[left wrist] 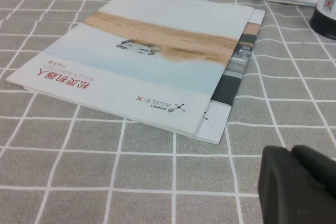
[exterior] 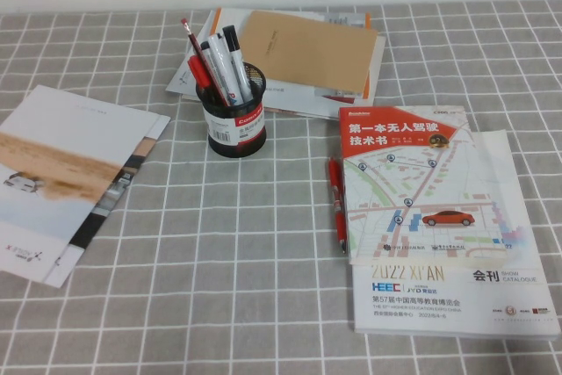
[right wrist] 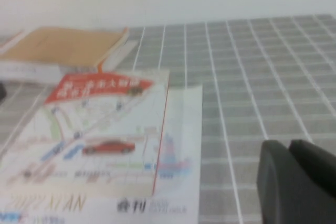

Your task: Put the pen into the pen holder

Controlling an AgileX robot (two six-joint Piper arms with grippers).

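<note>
The pen holder (exterior: pixel 235 120), a black mesh cup with a red-and-white label, stands at the back left of the middle. The pen (exterior: pixel 235 63), a white marker with a black cap, stands inside it, cap up, next to a similar marker with a greyer cap (exterior: pixel 213 61) and a slim red pen (exterior: pixel 195 48). The holder's base also shows at the edge of the left wrist view (left wrist: pixel 324 18). Neither arm shows in the high view. My left gripper (left wrist: pixel 291 151) is shut and empty, low over the cloth near a brochure. My right gripper (right wrist: pixel 289 145) is shut and empty beside the books.
A brochure (exterior: pixel 66 173) lies at the left. A tan notebook on white booklets (exterior: pixel 303 50) lies behind the holder. Two stacked books (exterior: pixel 430 217) lie at the right, with another red pen (exterior: pixel 337 204) along their left edge. A grey checked cloth (exterior: pixel 219 287) covers the table.
</note>
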